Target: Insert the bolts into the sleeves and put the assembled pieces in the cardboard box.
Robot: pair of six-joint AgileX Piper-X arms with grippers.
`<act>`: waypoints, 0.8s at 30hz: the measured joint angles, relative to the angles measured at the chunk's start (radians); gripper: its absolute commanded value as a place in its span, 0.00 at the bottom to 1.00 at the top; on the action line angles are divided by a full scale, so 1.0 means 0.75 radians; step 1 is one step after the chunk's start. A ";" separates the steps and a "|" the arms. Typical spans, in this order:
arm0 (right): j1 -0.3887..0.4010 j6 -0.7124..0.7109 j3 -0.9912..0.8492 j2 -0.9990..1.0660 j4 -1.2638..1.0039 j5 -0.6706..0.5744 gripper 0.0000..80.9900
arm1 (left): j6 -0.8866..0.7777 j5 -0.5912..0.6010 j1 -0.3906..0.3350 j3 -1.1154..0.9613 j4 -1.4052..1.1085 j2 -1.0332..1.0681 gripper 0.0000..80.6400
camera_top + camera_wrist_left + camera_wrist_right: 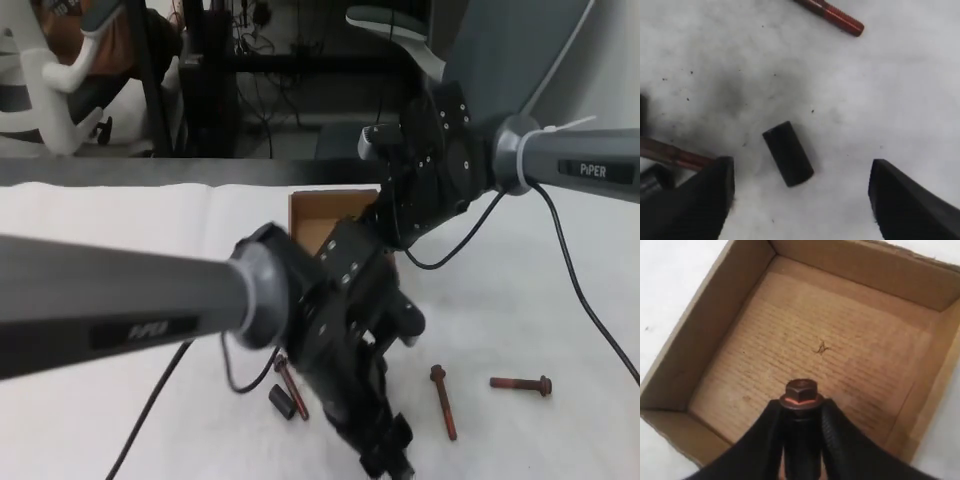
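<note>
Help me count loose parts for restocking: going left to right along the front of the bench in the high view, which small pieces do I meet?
First the dark sleeve → leftmost bolt → slanted bolt → bolt lying crosswise. The dark sleeve lies just beside the first bolt, so I counted it too.

Bright, even light with soft, faint shadows

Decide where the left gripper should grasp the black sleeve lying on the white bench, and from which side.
Grip the black sleeve across its middle, coming straight down from above. It lies flat on its side, clear of the bolts, between the fingers of the open left gripper. Its long axis runs roughly across their closing line, so they would likely meet its curved sides squarely.
</note>
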 measured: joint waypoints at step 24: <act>0.000 0.071 0.009 -0.426 0.837 0.454 0.86 | -0.008 -0.177 -0.071 -0.161 0.197 0.144 0.81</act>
